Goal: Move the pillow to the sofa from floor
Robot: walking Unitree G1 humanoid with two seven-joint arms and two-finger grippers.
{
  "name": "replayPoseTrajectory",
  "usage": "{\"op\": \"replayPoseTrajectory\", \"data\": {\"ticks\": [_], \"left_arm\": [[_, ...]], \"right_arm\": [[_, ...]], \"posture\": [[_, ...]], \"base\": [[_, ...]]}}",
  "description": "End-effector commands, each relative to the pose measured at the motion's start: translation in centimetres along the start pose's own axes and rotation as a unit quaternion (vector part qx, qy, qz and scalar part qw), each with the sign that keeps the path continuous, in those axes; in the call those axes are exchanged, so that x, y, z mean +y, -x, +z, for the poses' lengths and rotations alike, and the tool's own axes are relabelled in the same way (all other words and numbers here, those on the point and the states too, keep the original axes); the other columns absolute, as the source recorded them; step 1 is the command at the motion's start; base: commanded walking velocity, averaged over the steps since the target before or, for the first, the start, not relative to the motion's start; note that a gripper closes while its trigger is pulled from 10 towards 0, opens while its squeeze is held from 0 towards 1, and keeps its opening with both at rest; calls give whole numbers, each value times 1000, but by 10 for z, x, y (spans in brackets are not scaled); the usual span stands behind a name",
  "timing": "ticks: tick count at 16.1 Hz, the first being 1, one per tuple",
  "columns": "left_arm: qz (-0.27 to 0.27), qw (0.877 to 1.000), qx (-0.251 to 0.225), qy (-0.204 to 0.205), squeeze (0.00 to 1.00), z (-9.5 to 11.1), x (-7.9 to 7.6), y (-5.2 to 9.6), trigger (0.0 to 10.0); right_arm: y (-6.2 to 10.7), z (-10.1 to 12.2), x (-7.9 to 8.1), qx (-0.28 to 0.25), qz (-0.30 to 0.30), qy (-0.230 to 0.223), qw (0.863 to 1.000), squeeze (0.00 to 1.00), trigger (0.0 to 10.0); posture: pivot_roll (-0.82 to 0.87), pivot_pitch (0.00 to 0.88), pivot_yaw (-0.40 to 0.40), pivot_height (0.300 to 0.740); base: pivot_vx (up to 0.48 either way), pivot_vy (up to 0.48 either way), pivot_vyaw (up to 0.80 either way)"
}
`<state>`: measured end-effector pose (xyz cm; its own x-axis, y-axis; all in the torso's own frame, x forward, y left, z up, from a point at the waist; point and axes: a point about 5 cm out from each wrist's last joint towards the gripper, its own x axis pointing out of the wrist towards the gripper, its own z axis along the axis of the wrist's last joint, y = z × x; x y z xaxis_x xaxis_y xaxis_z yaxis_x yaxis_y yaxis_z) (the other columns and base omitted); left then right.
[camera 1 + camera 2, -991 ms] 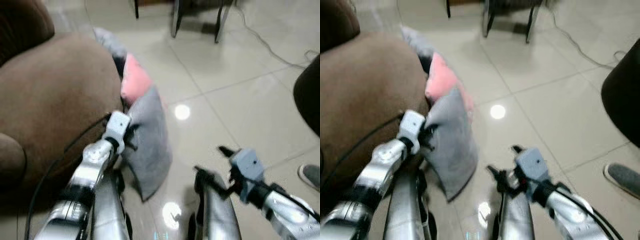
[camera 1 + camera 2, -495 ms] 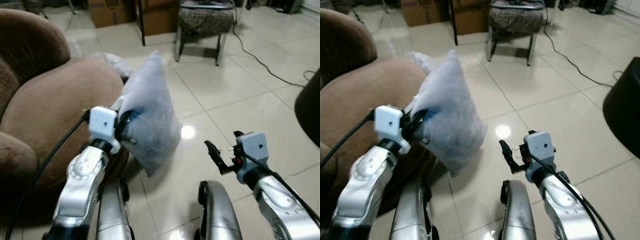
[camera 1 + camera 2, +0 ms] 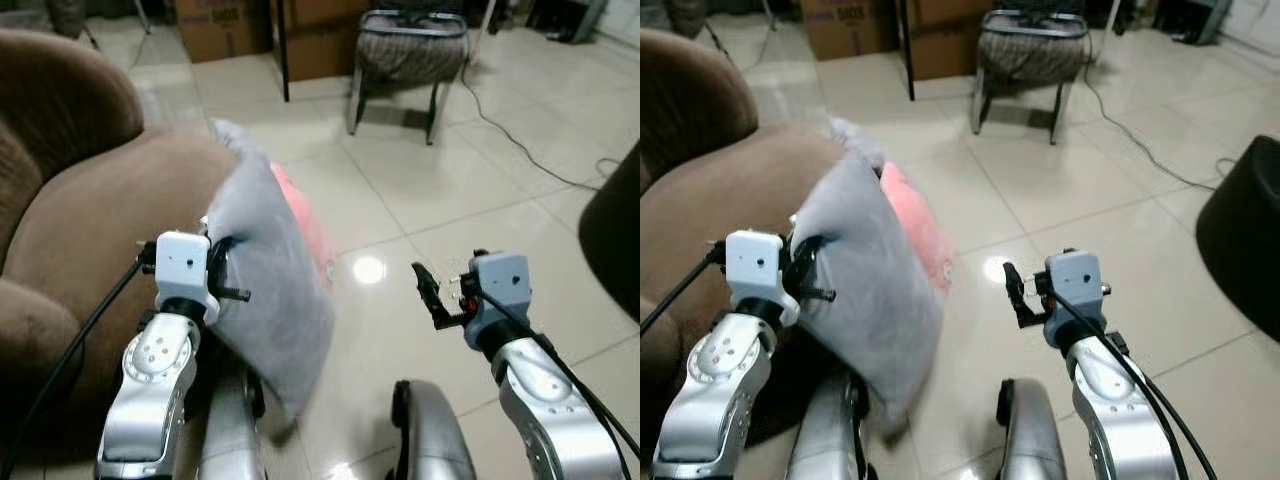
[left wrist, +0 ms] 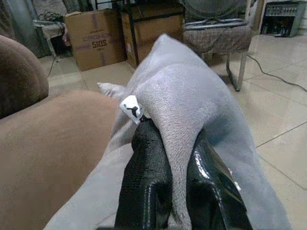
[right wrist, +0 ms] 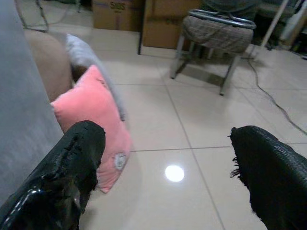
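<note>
A grey pillow hangs in the air beside the brown sofa, pinched by my left gripper. In the left wrist view the two black fingers squeeze a fold of the grey pillow. A pink pillow leans on the floor against the sofa, with another grey pillow behind it. My right gripper hovers open over the tiled floor to the right, holding nothing; its wrist view shows the pink pillow between its spread fingers.
A wicker stool on metal legs and cardboard boxes stand at the back. A black cable runs across the tiles. A dark round object sits at the right edge. Tiled floor lies open ahead.
The grey pillow has been lifted higher in my left gripper. The right arm has also moved up.
</note>
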<state>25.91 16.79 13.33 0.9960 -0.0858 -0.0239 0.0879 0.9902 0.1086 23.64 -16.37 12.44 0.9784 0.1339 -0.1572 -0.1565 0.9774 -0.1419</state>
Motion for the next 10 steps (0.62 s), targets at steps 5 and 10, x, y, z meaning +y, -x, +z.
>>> {"op": "replayPoseTrajectory", "data": {"ticks": [5, 10], "left_arm": [[7, 999, -44, -12, 0, 23, -1, -4, 10000], [14, 999, -40, -26, 0, 23, 2, -12, 10000]], "right_arm": [[-8, 3, -2, -9, -13, -19, 1000, 0, 10000], [-10, 2, -4, -15, -23, -32, 999, 0, 10000]], "posture": [[8, 0, -2, 664], [-3, 0, 15, 714]], "base": [[0, 0, 0], [0, 0, 0]]}}
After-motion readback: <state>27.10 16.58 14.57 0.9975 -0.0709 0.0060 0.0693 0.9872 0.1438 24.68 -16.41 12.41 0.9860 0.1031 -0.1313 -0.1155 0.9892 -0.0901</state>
